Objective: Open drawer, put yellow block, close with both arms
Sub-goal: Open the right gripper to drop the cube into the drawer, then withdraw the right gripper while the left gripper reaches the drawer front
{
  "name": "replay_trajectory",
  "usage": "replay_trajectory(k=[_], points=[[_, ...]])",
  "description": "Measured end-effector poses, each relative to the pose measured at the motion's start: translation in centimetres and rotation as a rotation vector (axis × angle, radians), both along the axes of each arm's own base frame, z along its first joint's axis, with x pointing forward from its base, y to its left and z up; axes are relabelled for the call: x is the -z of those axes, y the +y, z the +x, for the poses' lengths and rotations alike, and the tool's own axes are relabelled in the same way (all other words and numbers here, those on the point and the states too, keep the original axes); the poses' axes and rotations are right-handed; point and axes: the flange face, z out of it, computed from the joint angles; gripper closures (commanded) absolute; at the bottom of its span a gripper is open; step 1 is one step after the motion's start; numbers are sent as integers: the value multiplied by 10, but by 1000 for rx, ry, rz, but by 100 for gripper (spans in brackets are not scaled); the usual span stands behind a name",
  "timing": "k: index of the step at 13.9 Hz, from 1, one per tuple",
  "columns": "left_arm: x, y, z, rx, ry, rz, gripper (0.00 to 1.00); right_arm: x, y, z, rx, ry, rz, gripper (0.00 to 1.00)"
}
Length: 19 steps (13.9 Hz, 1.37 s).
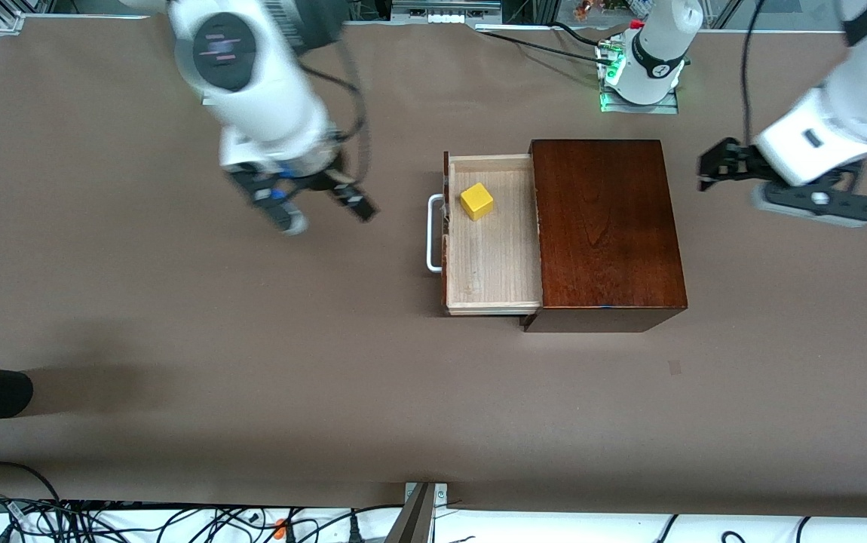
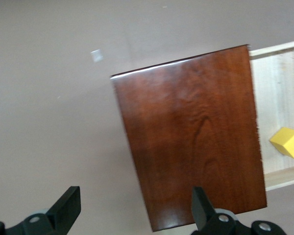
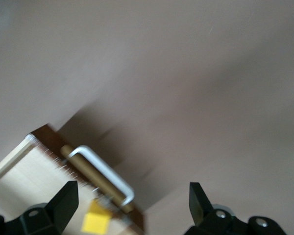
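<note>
Yellow block (image 1: pixel 476 201) first: I see a small bright cube lying loose in the drawer (image 1: pixel 490 279), in the part of the tray farther from the front camera, touching no wall that I can make out. The drawer is pulled well out of its glossy dark-brown box (image 1: pixel 603 226) toward the right arm's end of the table; its pale wood floor is bare around the cube, and the white loop handle (image 1: pixel 433 234) stands on the dark front.

My right gripper (image 1: pixel 317 210) hangs over bare table just beside the handle end of the drawer, fingers spread wide and holding nothing; its wrist view looks down at the handle and the cube.

My left gripper (image 1: pixel 716 170) hovers over the table past the closed end of the box, toward the left arm's end, its fingers (image 2: pixel 68 205) apart and empty, the box top showing between them.
</note>
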Motion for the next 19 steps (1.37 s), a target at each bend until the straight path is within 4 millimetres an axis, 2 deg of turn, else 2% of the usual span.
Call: replay_trajectory(k=[3, 6, 8, 10, 12, 14, 16, 17, 19], points=[[10, -79, -14, 144, 1, -19, 0, -12, -89, 20, -185, 51, 2, 0], [18, -169, -45, 327, 11, -48, 0, -14, -178, 37, -290, 78, 43, 0], [28, -219, -63, 511, 22, -82, 0, -9, -229, 38, -374, 82, 42, 0], [40, -263, -73, 677, 25, -122, 0, -5, -256, 30, -488, 63, 0, 0], [58, -310, -84, 827, 15, -141, 0, -8, -265, 16, -572, 28, -27, 0], [85, -360, -99, 995, -32, -137, 0, -13, -282, 7, -656, -17, -27, 0], [121, -401, -113, 1154, -70, -126, 0, -20, -317, 4, -694, -41, -20, 0], [138, -413, -115, 1220, -80, -123, 0, -25, -329, 1, -695, -46, -18, 0], [168, -422, -106, 1313, -89, -136, 0, -37, -337, -7, -696, -40, -13, 0]])
